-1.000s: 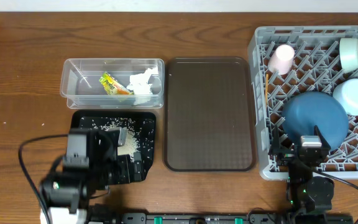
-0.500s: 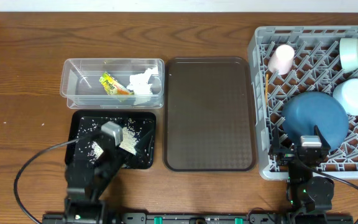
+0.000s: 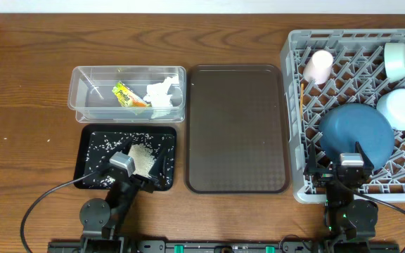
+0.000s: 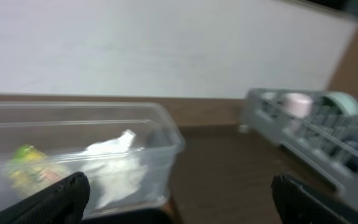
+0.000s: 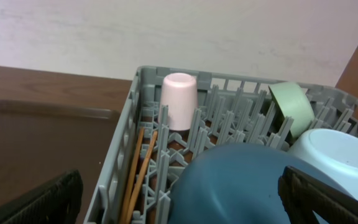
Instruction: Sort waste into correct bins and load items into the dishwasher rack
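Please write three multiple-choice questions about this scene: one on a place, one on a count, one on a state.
1. Where is the snack wrapper? A) on the brown tray B) in the clear tub C) in the black tray
2. How many bowls are in the dishwasher rack? A) one B) two C) three
3. The right gripper is: A) shut on a chopstick B) shut on the dark-blue bowl C) open
Answers: 1 B, it lies beside the tissue; 2 C, the mint bowl, the white and light-blue bowl and the dark-blue bowl; 3 C, its jaws stand wide apart.
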Controlling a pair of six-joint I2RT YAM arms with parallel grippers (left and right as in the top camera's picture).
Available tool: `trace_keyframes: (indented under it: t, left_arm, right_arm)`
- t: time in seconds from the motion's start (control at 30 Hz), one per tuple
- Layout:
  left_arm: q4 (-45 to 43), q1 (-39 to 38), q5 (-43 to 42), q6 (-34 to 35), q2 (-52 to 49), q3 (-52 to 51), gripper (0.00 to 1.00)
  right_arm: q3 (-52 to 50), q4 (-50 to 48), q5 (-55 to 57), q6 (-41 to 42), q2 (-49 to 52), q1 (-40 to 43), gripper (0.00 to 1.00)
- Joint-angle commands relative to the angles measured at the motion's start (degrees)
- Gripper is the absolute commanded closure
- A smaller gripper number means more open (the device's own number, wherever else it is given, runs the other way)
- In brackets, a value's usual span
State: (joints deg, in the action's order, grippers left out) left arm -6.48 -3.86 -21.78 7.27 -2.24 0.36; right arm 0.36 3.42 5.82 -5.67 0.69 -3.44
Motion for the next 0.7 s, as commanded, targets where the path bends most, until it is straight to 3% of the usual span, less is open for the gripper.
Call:
trace_keyframes:
  t: [0.0,0.1,0.2,0.67]
  left_arm:
    - [3.1,0.1,10.8,-2.6,1.9,-0.1,0.04]
    - [9.6,0.6,16.7,-2.6,2.2,-0.1,0.04]
    - [10.4,1.5,19.6,-2.6,2.2,-0.2,0.04]
    - [10.5,4.4,19.9,-5.8,2.2,-0.2,0.04]
  right_arm:
    - [-0.1,0.3,-0.1,-0.6,-0.4,0.4,0.01]
    - [-0.1,0.3,-0.1,-0.6,-0.4,0.4,0.01]
    - [-0.1,0.3,-0.1,-0.6,-0.4,0.4,0.01]
    - [-0.1,0.3,-0.1,-0.6,-0.4,0.4,0.01]
